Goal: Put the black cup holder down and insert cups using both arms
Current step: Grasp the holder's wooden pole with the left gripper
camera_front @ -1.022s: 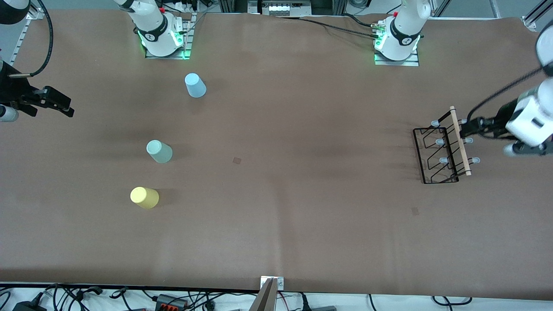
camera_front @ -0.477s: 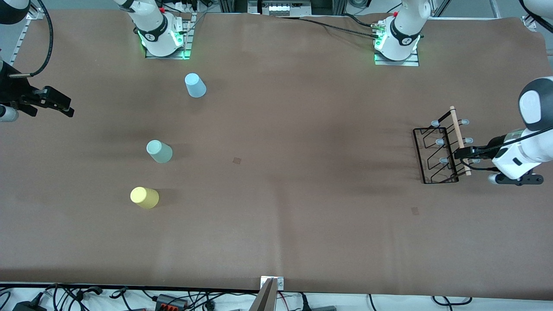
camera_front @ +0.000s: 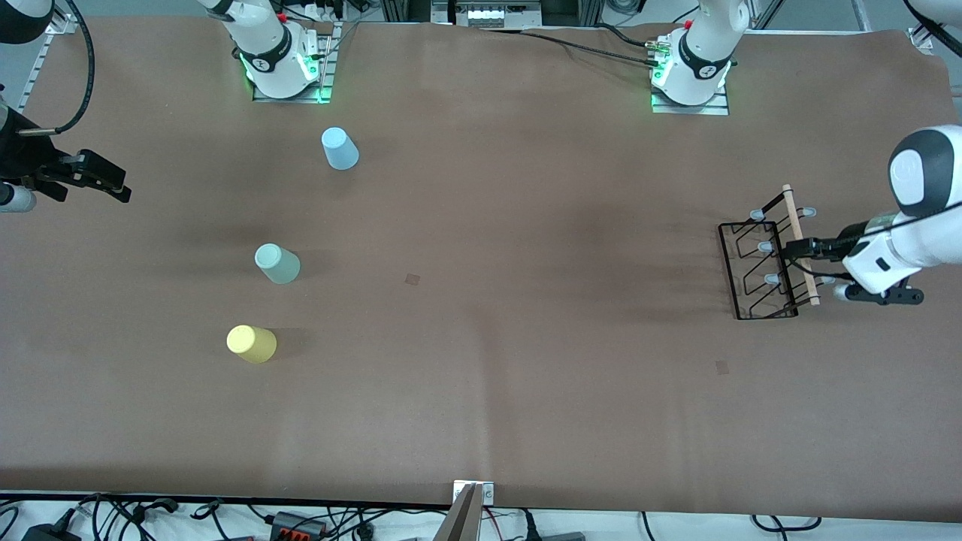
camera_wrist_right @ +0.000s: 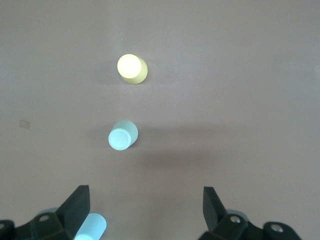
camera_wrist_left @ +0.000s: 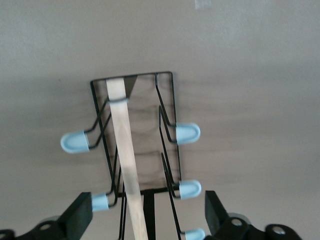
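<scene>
Left claw (camera_front: pixel 795 249) over the black cup holder (camera_front: pixel 766 263), fingers (camera_wrist_left: pixel 80 216) spread wide either side of the wooden rod handle (camera_wrist_left: pixel 126 160), not gripping. Holder stands upright on the surface (camera_front: pixel 526 376) at the left arm's end. Right claw (camera_front: pixel 113 188) waits, fingers (camera_wrist_right: pixel 75 205) apart, at the right arm's end. Blue cup (camera_front: pixel 340 148), mint cup (camera_front: pixel 276 263), yellow cup (camera_front: pixel 251 343) sit separate near it, yellow nearest the front camera.

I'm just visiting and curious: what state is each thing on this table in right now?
black cup holder: upright on the table, pegs bare
light blue cup: upside down
mint green cup: upside down
yellow cup: upside down
left gripper: open, astride the holder's wooden handle
right gripper: open, waiting
</scene>
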### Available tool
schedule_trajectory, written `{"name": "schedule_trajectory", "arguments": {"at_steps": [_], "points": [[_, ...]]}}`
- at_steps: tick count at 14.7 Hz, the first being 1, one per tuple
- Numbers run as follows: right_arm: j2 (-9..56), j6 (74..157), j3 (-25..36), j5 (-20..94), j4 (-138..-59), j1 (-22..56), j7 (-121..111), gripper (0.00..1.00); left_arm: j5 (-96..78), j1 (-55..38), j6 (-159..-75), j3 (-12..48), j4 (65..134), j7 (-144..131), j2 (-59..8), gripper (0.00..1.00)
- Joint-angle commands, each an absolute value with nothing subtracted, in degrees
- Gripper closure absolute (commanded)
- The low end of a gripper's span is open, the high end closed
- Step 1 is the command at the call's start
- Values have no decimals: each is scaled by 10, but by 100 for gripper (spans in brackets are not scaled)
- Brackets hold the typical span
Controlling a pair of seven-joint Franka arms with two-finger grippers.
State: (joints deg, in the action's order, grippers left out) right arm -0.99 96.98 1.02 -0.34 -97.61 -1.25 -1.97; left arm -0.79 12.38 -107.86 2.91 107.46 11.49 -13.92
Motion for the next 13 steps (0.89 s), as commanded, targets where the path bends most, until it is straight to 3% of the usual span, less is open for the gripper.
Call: {"name": "schedule_trajectory", "arguments": {"at_steps": [1, 9, 13], "points": [[-12, 960, 11, -1, -976, -12, -26, 0, -7, 127, -1089, 30, 1121, 129, -103, 4], [-6, 959, 11, 9, -972, 4, -17, 0, -7, 141, -1135, 30, 1158, 153, -106, 6], [0, 959, 11, 5, -973, 6, -18, 0, -7, 142, -1134, 32, 1159, 149, -110, 21]]}}
